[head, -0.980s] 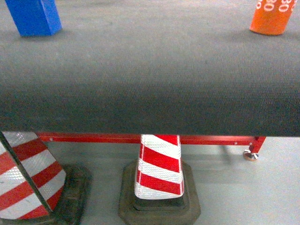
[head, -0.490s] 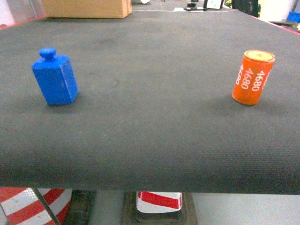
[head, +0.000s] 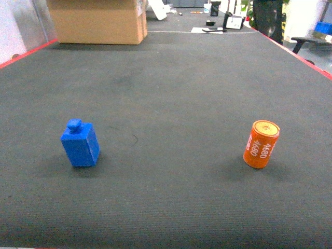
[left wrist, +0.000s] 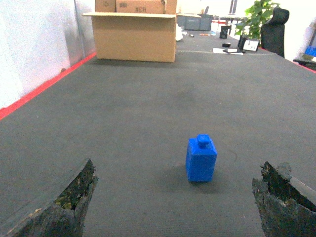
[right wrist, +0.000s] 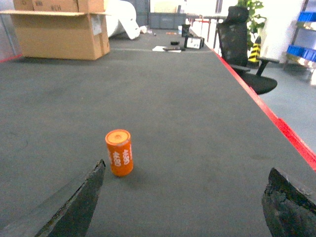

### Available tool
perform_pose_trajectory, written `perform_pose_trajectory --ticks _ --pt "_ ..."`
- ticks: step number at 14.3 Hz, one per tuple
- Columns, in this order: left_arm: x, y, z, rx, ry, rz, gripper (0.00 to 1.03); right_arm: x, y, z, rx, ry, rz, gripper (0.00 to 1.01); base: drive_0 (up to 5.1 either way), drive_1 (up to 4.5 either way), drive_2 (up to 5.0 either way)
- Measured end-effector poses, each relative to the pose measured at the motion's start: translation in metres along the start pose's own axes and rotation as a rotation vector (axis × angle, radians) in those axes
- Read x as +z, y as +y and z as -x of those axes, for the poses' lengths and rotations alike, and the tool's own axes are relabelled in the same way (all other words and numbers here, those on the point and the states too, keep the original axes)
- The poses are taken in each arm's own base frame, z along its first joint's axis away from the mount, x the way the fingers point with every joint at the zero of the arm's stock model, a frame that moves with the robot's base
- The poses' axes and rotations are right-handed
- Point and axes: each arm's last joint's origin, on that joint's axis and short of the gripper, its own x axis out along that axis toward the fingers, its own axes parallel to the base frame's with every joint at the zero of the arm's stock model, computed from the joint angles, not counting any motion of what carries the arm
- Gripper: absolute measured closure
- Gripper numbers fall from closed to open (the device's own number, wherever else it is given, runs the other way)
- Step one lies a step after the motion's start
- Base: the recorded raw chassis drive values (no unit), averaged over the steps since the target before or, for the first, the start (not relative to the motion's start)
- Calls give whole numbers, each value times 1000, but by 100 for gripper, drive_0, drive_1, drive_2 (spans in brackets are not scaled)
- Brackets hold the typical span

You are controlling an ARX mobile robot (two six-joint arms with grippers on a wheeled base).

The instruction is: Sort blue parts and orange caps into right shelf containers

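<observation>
A: What is sitting on the desk (head: 171, 93) at this moment?

B: A blue part (head: 80, 143) is standing upright on the dark mat toward the left side, with a small round knob on its top. An orange cap (head: 261, 144) is standing toward the right side, leaning a little, with white lettering running down its wall (it is reading something like 4680). The two are standing well apart, with bare mat between them.

A: And how are the tools looking?

B: The left tool (left wrist: 177, 202) is spreading wide, its two dark, worn fingertips (left wrist: 69, 202) showing at the lower corners of the left wrist view. The blue part (left wrist: 201, 159) is sitting ahead of it, between the lines of the two tips but not touching either. The right tool (right wrist: 182, 207) is also gaping wide, holding nothing, and the orange cap (right wrist: 119, 152) is standing ahead of it, just beyond the left-hand fingertip (right wrist: 79, 205) and apart from it. Neither tool is showing in the head view.

A: Anything else showing?

B: A cardboard box (head: 98, 21) is resting at the far left end of the desk, and a black office chair (right wrist: 242, 49) is standing off the desk's right edge, beside a red border strip (right wrist: 276, 123). A green plant (left wrist: 254, 19) is showing in the background.
</observation>
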Motion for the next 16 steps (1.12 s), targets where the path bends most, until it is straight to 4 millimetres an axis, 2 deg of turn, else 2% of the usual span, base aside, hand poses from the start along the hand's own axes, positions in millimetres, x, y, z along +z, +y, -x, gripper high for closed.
perform_pose_trajectory --ticks 16 --pt "-1 0 0 -1 8 0 5 -1 0 0 0 11 0 3 0 0 0"
